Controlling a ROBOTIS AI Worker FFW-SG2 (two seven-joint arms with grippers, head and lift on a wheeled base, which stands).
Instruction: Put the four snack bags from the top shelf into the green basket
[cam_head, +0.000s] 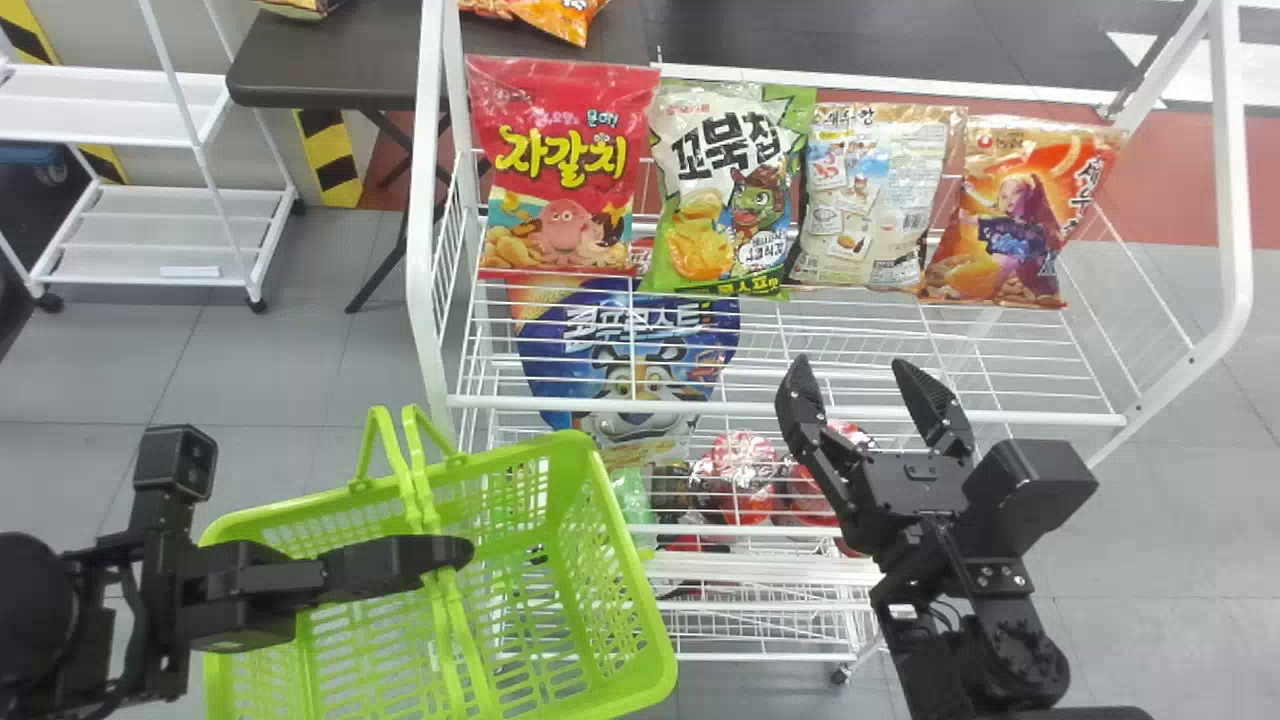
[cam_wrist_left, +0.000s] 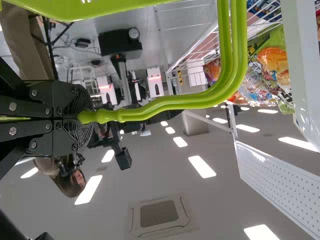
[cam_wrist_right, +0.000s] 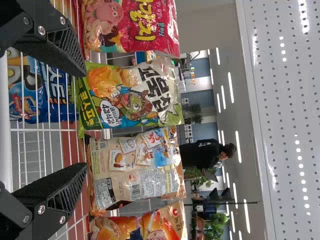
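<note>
Four snack bags are standing in a row along the far side of the wire top shelf. From the robot's left to right, a red bag, a white-and-green bag, a beige bag and an orange bag are being displayed, the beige one with its printed panels of small text being turned toward the robot. The green basket is being held below and in front of the shelf's left part, its slotted wall and floor being seen from above. Its paired handles are being clamped by the left gripper; in the left wrist view, the handle ends are being pinched between the closed fingers of the left gripper. The right gripper is being held at the near side of the top shelf, its two fingers being spread well apart and being directed toward the bags. In the right wrist view, the white-and-green and beige bags are being framed beyond the gap of the right gripper, apart from its fingers. On a tier below, a blue bag is being seen through the wires, and red packages are being stored near it. Beyond the rack, further snack bags are being supported by a dark table.
</note>
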